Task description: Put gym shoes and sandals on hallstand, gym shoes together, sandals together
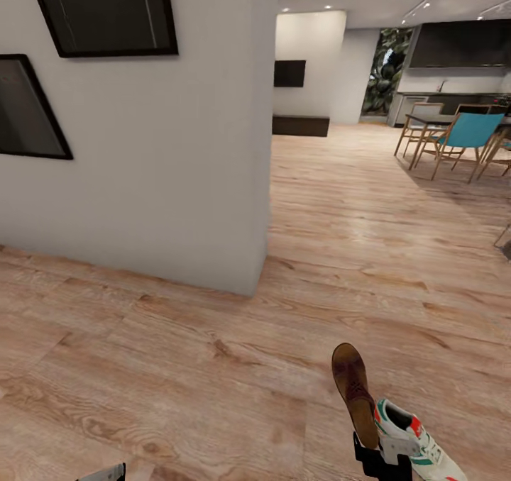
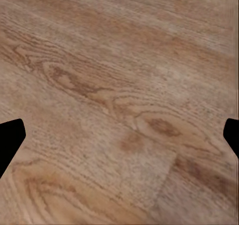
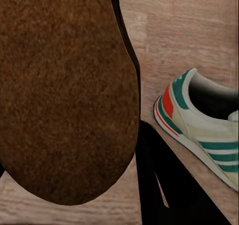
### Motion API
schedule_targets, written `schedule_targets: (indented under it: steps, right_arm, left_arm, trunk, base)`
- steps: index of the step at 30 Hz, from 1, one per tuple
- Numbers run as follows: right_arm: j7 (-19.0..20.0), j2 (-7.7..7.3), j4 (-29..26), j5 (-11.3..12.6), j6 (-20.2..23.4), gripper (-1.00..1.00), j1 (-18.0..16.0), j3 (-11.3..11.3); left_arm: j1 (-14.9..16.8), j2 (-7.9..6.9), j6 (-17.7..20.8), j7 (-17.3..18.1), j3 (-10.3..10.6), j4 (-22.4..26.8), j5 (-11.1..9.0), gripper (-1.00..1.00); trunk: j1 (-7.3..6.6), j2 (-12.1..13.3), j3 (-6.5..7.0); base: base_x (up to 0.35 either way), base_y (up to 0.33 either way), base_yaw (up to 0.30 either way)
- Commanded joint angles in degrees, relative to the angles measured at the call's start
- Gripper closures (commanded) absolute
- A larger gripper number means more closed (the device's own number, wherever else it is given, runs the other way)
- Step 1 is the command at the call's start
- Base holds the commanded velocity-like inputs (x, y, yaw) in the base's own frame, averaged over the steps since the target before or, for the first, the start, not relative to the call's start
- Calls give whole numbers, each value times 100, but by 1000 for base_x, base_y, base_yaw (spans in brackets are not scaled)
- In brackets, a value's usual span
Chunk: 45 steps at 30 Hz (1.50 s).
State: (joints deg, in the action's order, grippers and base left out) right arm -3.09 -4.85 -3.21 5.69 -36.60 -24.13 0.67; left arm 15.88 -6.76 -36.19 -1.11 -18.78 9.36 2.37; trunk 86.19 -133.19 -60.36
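My right gripper (image 1: 377, 454) is shut on a dark brown sandal (image 1: 353, 385) at the bottom of the head view, the sandal pointing up and away from it. In the right wrist view the sandal's brown sole (image 3: 64, 95) looms close beside one black finger (image 3: 164, 195). A white gym shoe (image 1: 419, 442) with green stripes and a red-orange heel patch lies just right of that gripper on the corridor floor (image 1: 177, 367); the shoe (image 3: 204, 125) sits apart from the sandal. My left gripper (image 2: 119, 138) is open over bare planks. The hallstand is out of view.
A white wall corner (image 1: 213, 183) with two dark framed pictures (image 1: 106, 13) stands ahead on the left. Beyond it the wood floor opens to the right toward a dining table with a teal chair (image 1: 468, 130) and a dark low cabinet (image 1: 300, 125).
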Motion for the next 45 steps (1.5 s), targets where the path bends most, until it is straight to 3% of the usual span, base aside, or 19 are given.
schedule_targets:
  steps: [1, 18, 45]
  right_arm:
    - [16, 0, 4, 64, -14, 100, -4, 12]
    - [11, 1, 4, 64, -14, 100, -4, 12]
    - [10, -1, 10, 64, -14, 100, -4, 12]
  left_arm:
    - [2, 0, -19, -12, -12, -5, 26, -100]
    - [2, 0, -19, -12, -12, -5, 26, -100]
    - [2, 0, -19, -12, -12, -5, 18, -100]
  trunk:
    - [-1, -2, -10]
    - [-1, -2, -93]
    - [-1, -2, -160]
  base:
    - [0, 0, -245]
    - [18, 24, -245]
    - [119, 284, -266]
